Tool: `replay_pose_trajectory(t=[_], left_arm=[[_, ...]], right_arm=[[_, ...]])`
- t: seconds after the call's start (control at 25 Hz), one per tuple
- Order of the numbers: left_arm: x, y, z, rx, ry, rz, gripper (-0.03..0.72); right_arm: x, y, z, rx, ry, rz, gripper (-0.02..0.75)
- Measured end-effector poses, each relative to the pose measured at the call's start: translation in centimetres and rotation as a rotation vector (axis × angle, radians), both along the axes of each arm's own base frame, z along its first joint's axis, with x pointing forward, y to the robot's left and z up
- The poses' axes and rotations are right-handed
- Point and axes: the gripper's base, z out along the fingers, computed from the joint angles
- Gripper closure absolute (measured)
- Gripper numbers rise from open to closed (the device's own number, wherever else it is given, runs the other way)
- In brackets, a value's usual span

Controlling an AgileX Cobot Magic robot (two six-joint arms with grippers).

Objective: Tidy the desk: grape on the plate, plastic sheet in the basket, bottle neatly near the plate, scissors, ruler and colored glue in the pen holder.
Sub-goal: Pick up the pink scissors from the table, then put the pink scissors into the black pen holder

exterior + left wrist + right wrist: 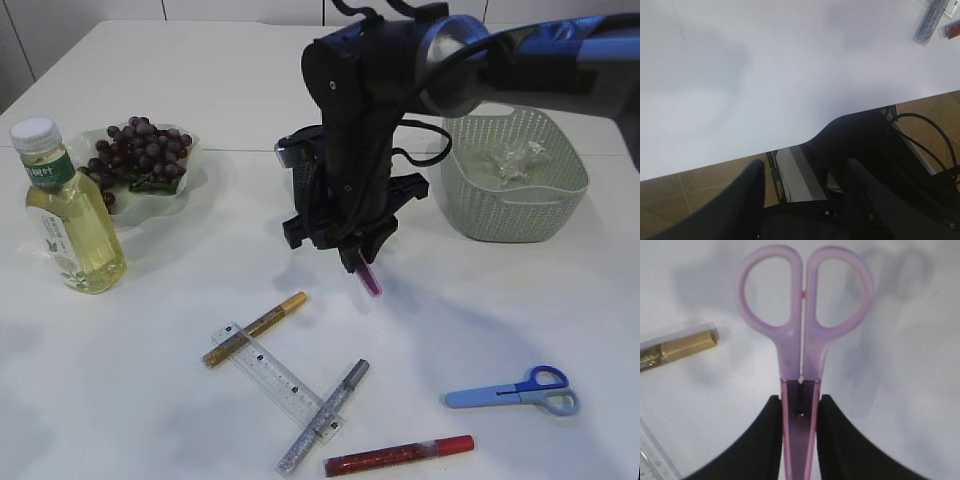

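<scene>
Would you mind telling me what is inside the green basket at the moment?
Inside the green basket lies a crumpled clear plastic sheet, near its middle. Nothing else shows there, though the near wall hides the front part of the floor.

Pale purple scissors point(802, 340) showing between black fingers point(755, 440); blue scissors point(515, 392) lying on white table point(150, 400); gold point(256, 328), silver point(325, 415), red glue tubes point(400, 456); green basket point(515, 205); dark purple grapes point(145, 150)

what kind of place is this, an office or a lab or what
Likely a robot lab test bench staged as a desk: a bare white table with a ruler, blue scissors and a basket laid out for tidying.
</scene>
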Motion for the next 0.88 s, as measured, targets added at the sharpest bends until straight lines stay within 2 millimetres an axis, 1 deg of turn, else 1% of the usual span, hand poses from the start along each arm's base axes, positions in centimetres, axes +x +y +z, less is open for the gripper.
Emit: replay_pose_trajectory(t=[0.28,0.44,0.76,0.88], left_arm=[[0.0,-0.1,0.0,-0.007,0.003,0.001,0.316],[0.0,-0.1,0.0,-0.010,0.004,0.001,0.316],[0.0,-0.1,0.0,-0.011,0.005,0.001,0.316],[0.0,-0.1,0.0,-0.011,0.005,0.001,0.316]], right_arm=[[-0.7,-0.4,3.6,0.034,-0.074,0.059,0.558],[-1.4,-0.9,5.1,0.070,-0.173,0.090,0.558],[-3.9,-2.9,7.0,0.138,-0.439,0.181,0.558],[-4.0,-3.0,7.4,0.166,-0.528,0.216,0.558]])
